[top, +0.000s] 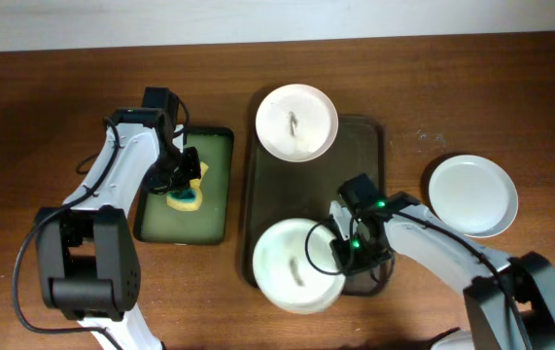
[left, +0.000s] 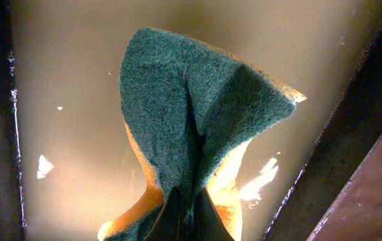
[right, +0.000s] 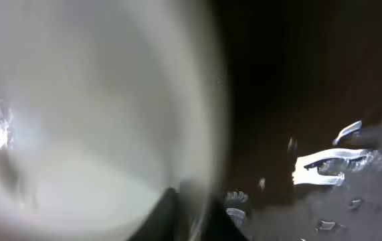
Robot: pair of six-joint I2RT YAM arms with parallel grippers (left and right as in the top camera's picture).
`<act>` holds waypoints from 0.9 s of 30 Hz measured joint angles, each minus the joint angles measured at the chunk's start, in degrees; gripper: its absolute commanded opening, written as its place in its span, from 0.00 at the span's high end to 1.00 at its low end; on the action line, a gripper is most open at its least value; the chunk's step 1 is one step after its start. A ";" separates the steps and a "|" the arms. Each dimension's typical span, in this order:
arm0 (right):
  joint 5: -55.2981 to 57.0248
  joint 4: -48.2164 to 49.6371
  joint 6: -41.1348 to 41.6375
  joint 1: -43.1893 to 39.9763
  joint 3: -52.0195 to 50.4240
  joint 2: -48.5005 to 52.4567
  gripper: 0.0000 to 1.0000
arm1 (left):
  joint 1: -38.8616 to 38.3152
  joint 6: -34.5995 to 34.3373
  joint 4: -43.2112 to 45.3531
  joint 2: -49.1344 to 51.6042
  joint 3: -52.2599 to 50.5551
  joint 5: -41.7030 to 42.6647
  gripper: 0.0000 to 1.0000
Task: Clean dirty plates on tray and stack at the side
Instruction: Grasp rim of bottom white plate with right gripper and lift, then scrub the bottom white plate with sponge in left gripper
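The dark brown tray [top: 369,146] holds a white plate [top: 296,122] with a dark smear at its far end and a white plate [top: 292,267] at its near end, overhanging the rim. My right gripper [top: 340,245] is shut on that near plate's right rim; the plate fills the left of the right wrist view [right: 90,114]. A third, pale plate [top: 471,194] lies on the table to the right of the tray. My left gripper [top: 188,175] is shut on a green-and-yellow sponge [left: 197,114], held over the green-lined tray [top: 214,214].
The green-lined tray's watery floor [left: 63,100] and dark rim [left: 324,154] show in the left wrist view. Bare brown tabletop [top: 53,126] surrounds both trays. A pale wall edge runs along the far side [top: 258,19].
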 measured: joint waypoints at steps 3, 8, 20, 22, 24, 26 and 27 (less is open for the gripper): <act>0.15 -0.26 0.52 -3.26 1.25 -0.02 0.96 | 0.00 0.00 -0.04 -0.02 0.00 0.00 1.00; 2.12 2.82 8.57 -13.35 7.58 0.00 0.95 | 0.00 0.00 -0.07 -0.02 0.00 0.00 1.00; 5.11 2.82 -0.46 -18.05 10.29 0.00 0.53 | 0.00 0.00 -0.04 -0.02 0.00 0.00 1.00; 5.92 3.45 -4.13 -18.36 10.38 0.74 0.58 | 0.00 0.00 0.11 0.00 0.00 0.00 1.00; 4.42 4.50 -6.80 -17.75 10.40 3.32 0.69 | 0.00 0.00 0.17 0.00 0.00 -0.02 1.00; 3.13 5.38 -8.28 -16.79 10.38 7.13 0.73 | 0.00 0.00 0.15 0.00 0.00 0.00 1.00; 2.36 5.62 -8.72 -16.76 10.40 7.87 0.79 | 0.00 0.00 0.17 0.00 0.00 0.00 1.00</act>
